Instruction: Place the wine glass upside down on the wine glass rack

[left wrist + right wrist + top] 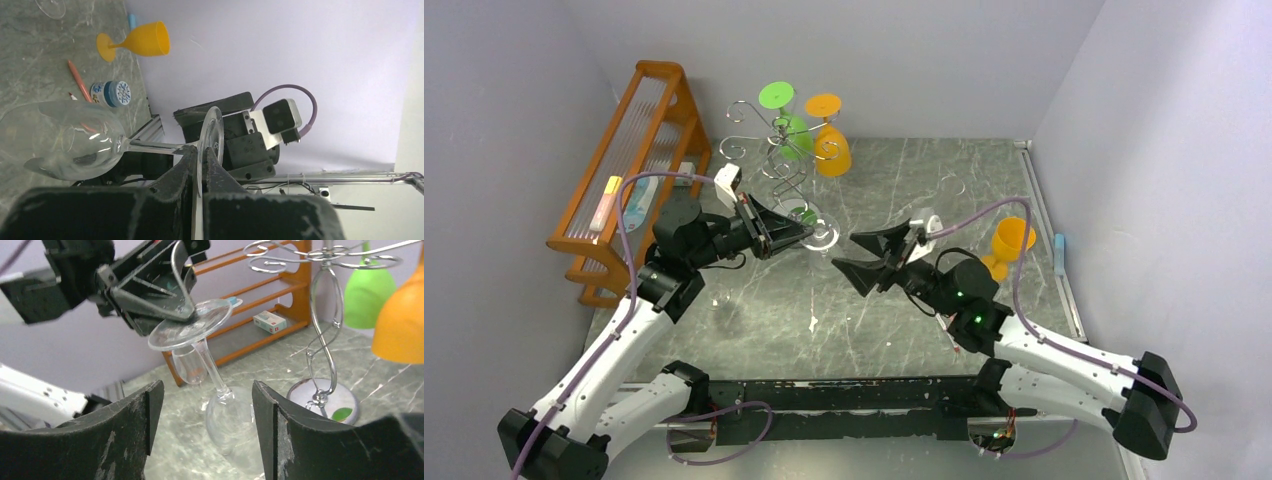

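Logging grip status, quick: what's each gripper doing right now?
Left gripper: shut on the clear wine glass, by its foot.
Right gripper: open, holding nothing.

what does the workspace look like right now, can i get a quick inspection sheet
surface: dark marbled table, pale specks here and there
job's things: wine glass held by its foot above the table, bowl tilted down; wine glass rack upright at the back, a green glass and an orange glass hanging on it upside down
clutter: second orange glass on the table at right; orange pen; blue-patterned round item
grippers: left gripper shut on the wine glass's foot; right gripper open, empty, facing it
cables: purple cable along each arm, clear of the glass
surroundings: plain walls; orange wooden rack at left holding small items
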Robot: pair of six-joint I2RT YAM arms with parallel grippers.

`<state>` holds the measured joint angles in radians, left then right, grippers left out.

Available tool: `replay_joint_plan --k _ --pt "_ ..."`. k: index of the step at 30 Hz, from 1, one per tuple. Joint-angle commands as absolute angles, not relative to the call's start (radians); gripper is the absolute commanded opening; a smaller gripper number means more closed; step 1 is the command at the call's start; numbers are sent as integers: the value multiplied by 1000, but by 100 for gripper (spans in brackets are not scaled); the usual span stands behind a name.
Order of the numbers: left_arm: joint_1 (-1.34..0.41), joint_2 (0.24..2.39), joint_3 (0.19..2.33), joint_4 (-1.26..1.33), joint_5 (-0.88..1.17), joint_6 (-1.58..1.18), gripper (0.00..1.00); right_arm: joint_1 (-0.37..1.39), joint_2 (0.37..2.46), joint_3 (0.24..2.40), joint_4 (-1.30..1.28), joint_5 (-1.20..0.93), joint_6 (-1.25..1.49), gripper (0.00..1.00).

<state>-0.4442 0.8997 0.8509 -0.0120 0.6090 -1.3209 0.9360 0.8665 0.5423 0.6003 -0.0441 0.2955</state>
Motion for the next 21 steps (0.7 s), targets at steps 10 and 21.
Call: replay_joint_plan --k 10,21 --pt "-442 868 880 2 635 -1394 5 926 1061 619 703 -279 -85 40" --pt "-442 874 885 2 646 -1404 5 913 1122 604 739 -284 -134 35"
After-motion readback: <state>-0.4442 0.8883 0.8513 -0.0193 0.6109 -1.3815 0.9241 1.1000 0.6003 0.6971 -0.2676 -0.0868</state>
